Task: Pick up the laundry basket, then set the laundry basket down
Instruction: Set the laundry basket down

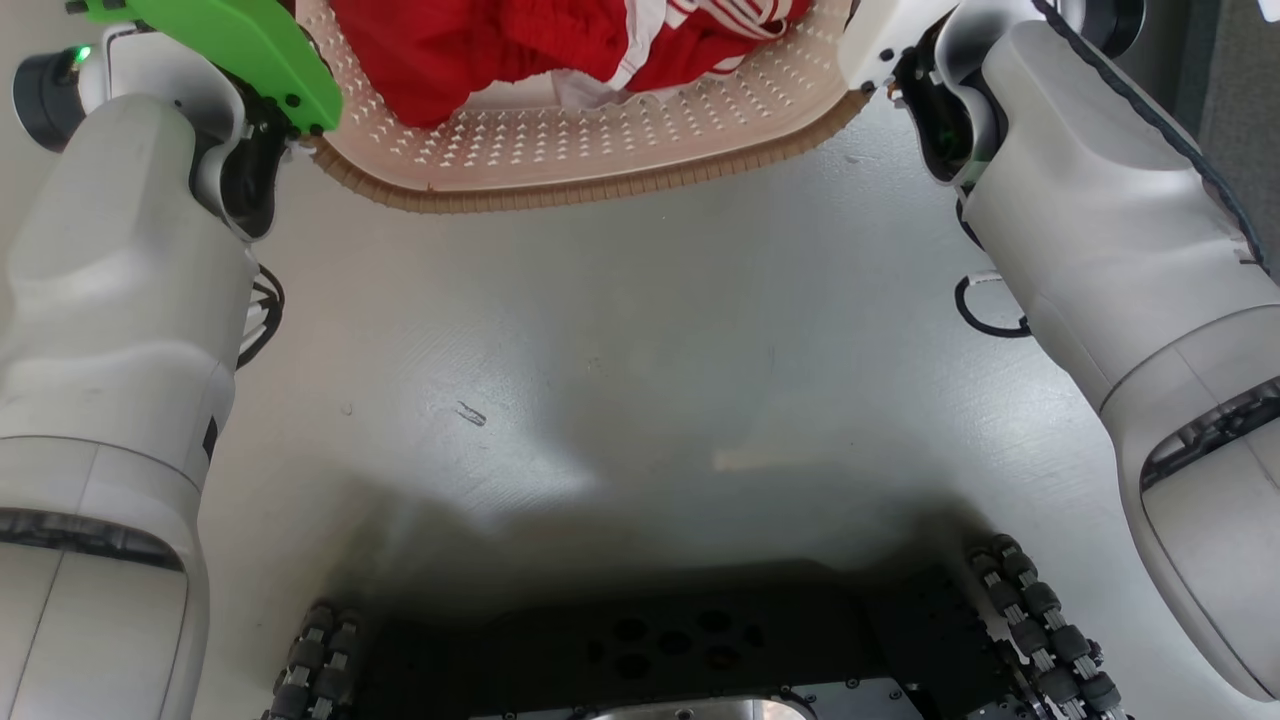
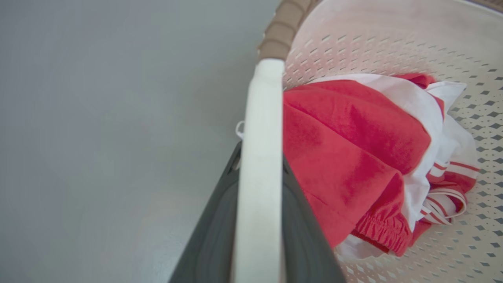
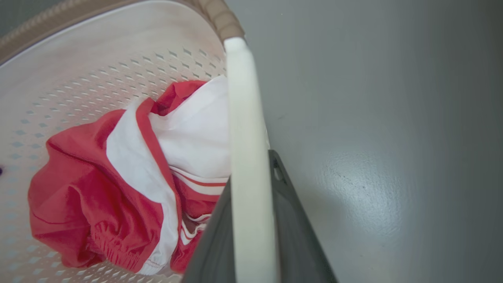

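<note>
smooth pale grey floor (image 1: 640,320), small dark scuff mark (image 1: 470,413), soft glare patch (image 3: 361,188), darker strip (image 1: 1250,90) far right

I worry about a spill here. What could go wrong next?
The left pincer and right pincer each clamp only a slim white handle, so the laundry basket could slip or tilt if lifted unevenly. The red-and-white clothes are heaped loosely; a tilt might shift or spill them.

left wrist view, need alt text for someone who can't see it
A white basket handle runs up the middle, gripped between the dark fingers of the left gripper. To its right, the cream perforated laundry basket holds crumpled red and white clothes; to its left is grey floor.
</note>
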